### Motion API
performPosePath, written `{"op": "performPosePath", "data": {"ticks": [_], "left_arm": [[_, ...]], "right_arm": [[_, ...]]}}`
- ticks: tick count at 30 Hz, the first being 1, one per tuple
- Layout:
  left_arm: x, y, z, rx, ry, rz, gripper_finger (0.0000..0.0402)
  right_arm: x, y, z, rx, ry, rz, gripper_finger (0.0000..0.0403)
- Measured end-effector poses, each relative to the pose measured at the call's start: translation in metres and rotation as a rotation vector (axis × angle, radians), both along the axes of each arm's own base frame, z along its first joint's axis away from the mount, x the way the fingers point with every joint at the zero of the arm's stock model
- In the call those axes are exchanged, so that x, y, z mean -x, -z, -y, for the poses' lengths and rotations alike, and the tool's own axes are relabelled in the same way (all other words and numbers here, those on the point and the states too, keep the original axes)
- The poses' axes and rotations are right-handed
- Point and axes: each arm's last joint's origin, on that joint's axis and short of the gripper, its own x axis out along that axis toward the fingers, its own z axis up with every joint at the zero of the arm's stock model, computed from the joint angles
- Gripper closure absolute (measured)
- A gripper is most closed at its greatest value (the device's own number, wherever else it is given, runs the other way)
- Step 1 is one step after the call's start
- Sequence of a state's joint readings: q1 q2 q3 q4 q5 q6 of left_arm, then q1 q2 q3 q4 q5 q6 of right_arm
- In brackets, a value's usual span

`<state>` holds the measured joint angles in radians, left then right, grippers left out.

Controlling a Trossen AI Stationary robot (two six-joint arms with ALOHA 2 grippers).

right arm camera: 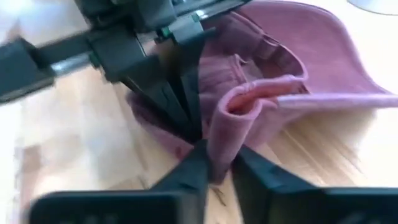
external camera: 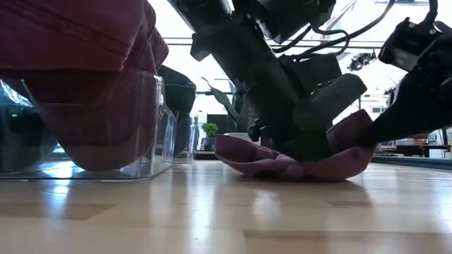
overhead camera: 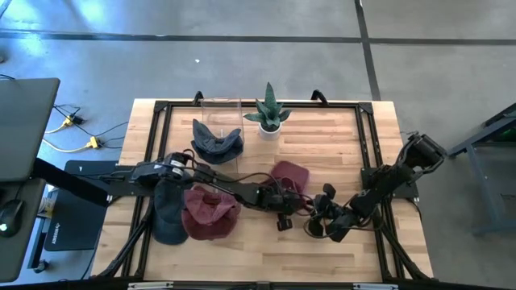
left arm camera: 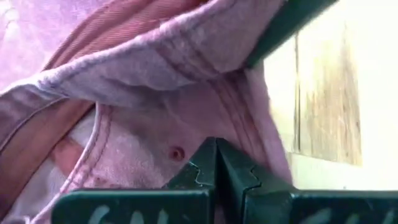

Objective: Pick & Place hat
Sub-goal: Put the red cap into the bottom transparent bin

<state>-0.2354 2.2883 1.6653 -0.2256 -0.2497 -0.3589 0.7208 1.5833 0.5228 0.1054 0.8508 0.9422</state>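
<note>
The left gripper [left arm camera: 214,165] is clamped on the pink hat [right arm camera: 298,81] at mid-table; the right gripper [right arm camera: 217,163] pinches a fold of its rim. Pulling apart could stretch the fabric or tear one grip loose

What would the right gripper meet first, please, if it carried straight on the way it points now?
Most likely the pink hat: the right gripper already has a fold of its fabric between its fingers. Just beyond sits the left gripper, though depth there is hard to judge.
</note>
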Motion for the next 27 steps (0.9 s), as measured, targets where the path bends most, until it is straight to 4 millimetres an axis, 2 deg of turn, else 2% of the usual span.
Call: {"op": "performPosePath", "data": {"ticks": [2,3,7,10,16,18,22,25,27], "left_arm": [[0.0,0.0,0.0,0.015,-0.031,0.003,0.0401],[0.0,0.0,-0.001,0.019,-0.06,0.007,0.0401],[0.001,0.001,-0.003,0.041,-0.198,0.024,0.0401],[0.001,-0.001,-0.003,0.03,-0.241,0.046,0.0401],[-0.009,-0.031,0.008,0.006,-0.2,0.137,0.0401],[-0.01,-0.034,0.008,-0.007,-0.192,0.14,0.0401],[-0.01,-0.029,-0.008,-0.03,-0.207,0.078,0.0401],[-0.014,-0.005,-0.017,-0.013,-0.19,0.012,0.0401],[-0.014,0.001,-0.017,-0.002,-0.177,-0.007,0.0401]], "right_arm": [[0.002,0.001,0.0,0.016,-0.003,-0.009,0.0383],[0.003,0.001,-0.001,0.022,-0.009,-0.015,0.0392],[0.01,-0.003,-0.004,-0.005,-0.01,-0.013,0.0381],[0.017,-0.008,-0.006,-0.005,-0.021,-0.016,0.0395],[0.021,-0.015,-0.008,-0.011,-0.062,-0.019,0.0385],[0.021,-0.014,-0.008,-0.015,-0.084,-0.041,0.0388],[0.022,-0.014,-0.009,-0.021,-0.106,-0.059,0.0398],[0.022,-0.014,-0.009,-0.021,-0.106,-0.059,0.0391],[0.022,-0.014,-0.009,-0.014,-0.11,-0.061,0.0389]]}}
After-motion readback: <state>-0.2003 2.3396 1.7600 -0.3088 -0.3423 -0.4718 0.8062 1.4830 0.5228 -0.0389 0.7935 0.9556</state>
